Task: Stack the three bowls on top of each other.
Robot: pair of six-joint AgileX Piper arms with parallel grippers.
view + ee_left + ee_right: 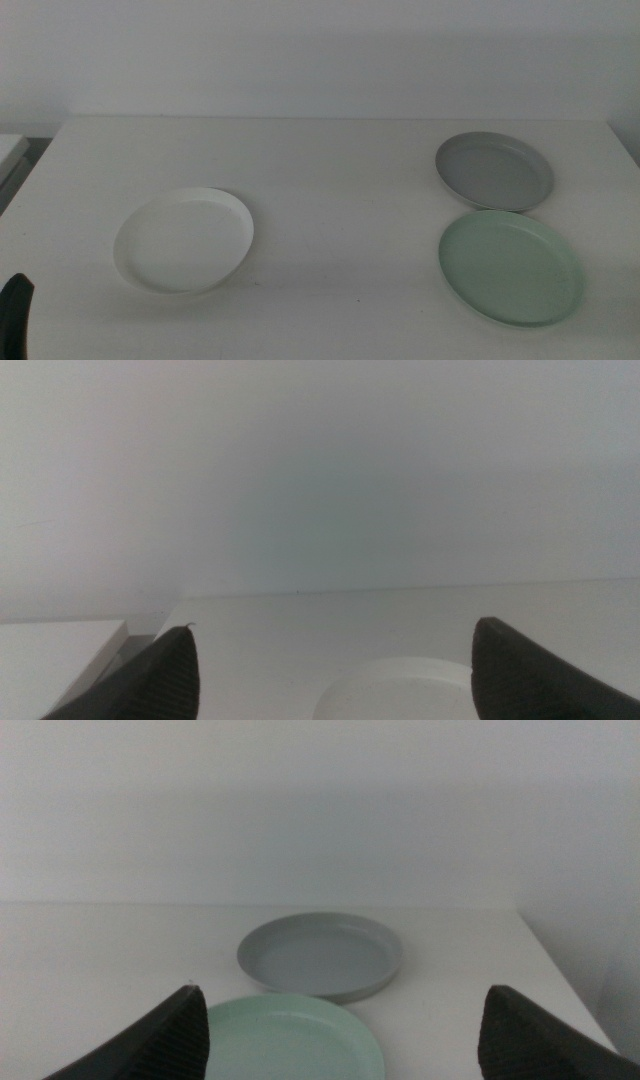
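Observation:
Three bowls lie apart on the white table. The white bowl sits at the left of the middle view, and its far rim shows between the left jaws as the white bowl. At the right, the grey bowl lies behind the pale green bowl, their rims nearly touching. The right wrist view shows the grey bowl beyond the green bowl. My left gripper is open, with one dark tip at the bottom left corner of the middle view. My right gripper is open, short of the green bowl, and holds nothing.
The white table ends at a pale wall behind. A lower white surface lies past the table's left edge. The table's right edge runs close to the grey bowl.

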